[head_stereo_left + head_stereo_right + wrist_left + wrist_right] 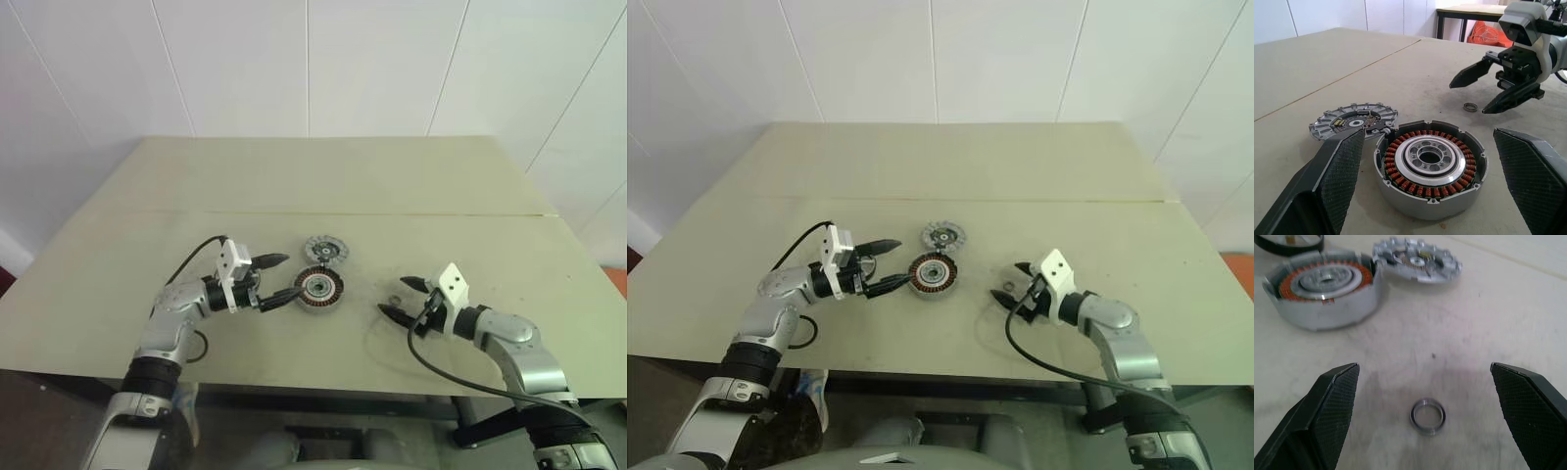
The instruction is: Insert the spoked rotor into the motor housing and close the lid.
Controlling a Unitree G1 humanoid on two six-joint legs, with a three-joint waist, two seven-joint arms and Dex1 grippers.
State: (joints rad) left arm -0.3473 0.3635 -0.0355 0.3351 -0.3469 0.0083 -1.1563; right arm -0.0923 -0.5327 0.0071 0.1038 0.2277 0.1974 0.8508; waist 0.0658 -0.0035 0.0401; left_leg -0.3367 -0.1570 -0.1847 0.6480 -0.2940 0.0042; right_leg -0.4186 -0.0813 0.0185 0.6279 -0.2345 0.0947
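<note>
a pale beige worktop point(323, 186) is filling the middle of the scene, with a thin seam running across it from side to side. a small metal ring point(1428, 415) is lying flat on its scuffed surface, toward the right side. white panelled walls point(313, 64) are standing behind the worktop. in the left wrist view another table with dark legs point(1469, 12) is standing in the background, and something orange-red point(1488, 33) is sitting beneath it.

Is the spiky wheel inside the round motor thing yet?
Not yet. The wheel lies flat on the table beside the motor housing, whose top is open.
</note>
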